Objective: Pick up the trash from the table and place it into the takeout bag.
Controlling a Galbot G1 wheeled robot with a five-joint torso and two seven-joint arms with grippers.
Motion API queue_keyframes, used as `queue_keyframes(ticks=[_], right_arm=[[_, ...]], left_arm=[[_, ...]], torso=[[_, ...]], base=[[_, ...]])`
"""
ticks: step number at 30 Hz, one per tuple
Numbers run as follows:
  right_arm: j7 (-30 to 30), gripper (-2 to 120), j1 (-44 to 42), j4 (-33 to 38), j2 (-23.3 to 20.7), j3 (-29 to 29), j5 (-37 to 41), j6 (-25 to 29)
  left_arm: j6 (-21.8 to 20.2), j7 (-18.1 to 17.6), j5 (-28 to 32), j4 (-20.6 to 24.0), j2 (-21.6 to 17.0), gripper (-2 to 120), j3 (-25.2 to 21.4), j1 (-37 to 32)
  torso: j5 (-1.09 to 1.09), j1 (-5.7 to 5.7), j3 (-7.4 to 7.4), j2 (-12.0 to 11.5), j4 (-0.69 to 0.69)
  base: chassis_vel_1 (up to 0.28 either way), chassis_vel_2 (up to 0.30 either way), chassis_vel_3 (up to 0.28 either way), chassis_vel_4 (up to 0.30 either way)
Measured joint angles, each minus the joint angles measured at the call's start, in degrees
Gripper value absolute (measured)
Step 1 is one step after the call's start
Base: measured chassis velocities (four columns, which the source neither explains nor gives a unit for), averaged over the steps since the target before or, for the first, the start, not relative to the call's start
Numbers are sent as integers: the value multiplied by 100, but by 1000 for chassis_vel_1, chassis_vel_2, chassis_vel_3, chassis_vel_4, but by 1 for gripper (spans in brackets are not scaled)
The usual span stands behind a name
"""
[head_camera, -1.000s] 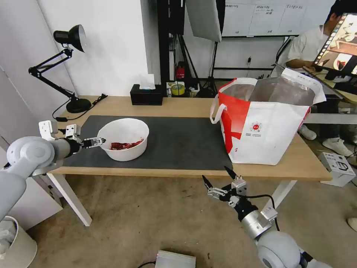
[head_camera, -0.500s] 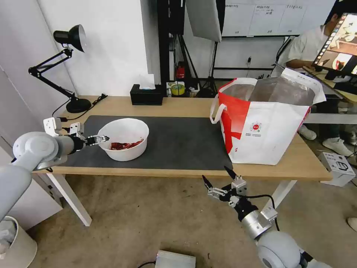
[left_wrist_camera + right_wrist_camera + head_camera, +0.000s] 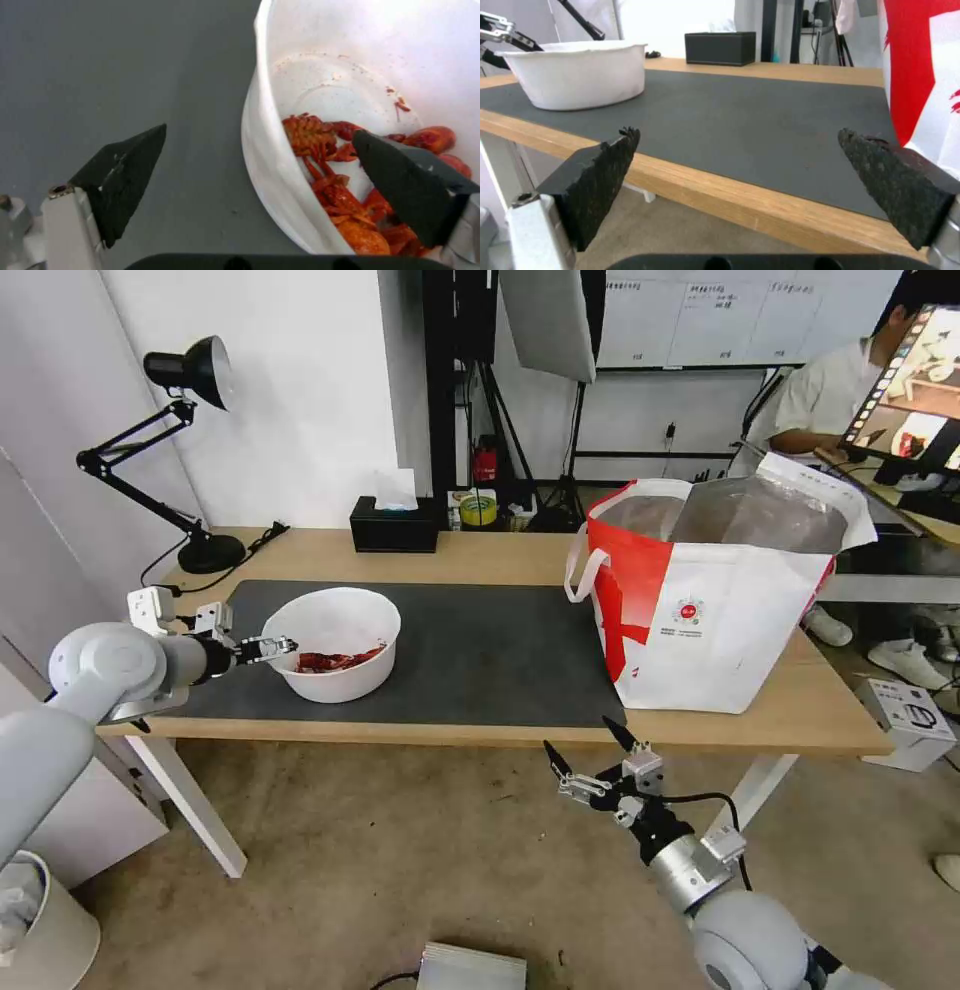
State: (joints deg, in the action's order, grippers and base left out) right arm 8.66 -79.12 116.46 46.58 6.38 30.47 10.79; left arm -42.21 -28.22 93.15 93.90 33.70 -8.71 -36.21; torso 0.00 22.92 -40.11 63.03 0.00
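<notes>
A black desk lamp [image 3: 190, 380] is stood at the far left corner of the light-wood table [image 3: 480, 555]. The left gripper [image 3: 272, 648] is held at the left rim of the white round bowl [image 3: 335, 655], its fingers spread; in the left wrist view one finger [image 3: 120, 176] is seen outside the bowl wall over the dark grey mat [image 3: 480, 660] and the other inside, above the red crayfish scraps [image 3: 345, 195]. The wall of the bowl [image 3: 270, 157] lies between the two fingers, with no contact visible. The bowl is set on the left part of the mat. A black tissue box [image 3: 393, 525] is placed at the far edge of the table, behind the mat. The right gripper [image 3: 590, 760] is held in front of the near table edge, over the floor, its fingers [image 3: 595, 176] spread wide and nothing between them. The takeout bag [image 3: 715, 610], white with a red side and a small round red logo, is stood upright at the right end of the table, its foil-lined mouth open, well apart from the bowl.
</notes>
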Motion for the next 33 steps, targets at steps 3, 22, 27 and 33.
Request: queue_keyframes(ticks=[3,22,27,33], right_arm=[[0,100,0,0,0,0,0,0],[0,100,0,0,0,0,0,0],[0,100,0,0,0,0,0,0],[0,100,0,0,0,0,0,0]], left_arm=[[1,-96,68,-15,0,91,64,49],[8,-177,375,-5,-61,26,459,360],[8,-170,383,1,-108,8,475,371],[9,-158,402,60,-154,0,459,311]], torso=[[0,0,0,0,0],[0,0,0,0,0],[0,0,0,0,0],[0,0,0,0,0]], base=[[0,0,0,0],[0,0,0,0],[0,0,0,0],[0,0,0,0]])
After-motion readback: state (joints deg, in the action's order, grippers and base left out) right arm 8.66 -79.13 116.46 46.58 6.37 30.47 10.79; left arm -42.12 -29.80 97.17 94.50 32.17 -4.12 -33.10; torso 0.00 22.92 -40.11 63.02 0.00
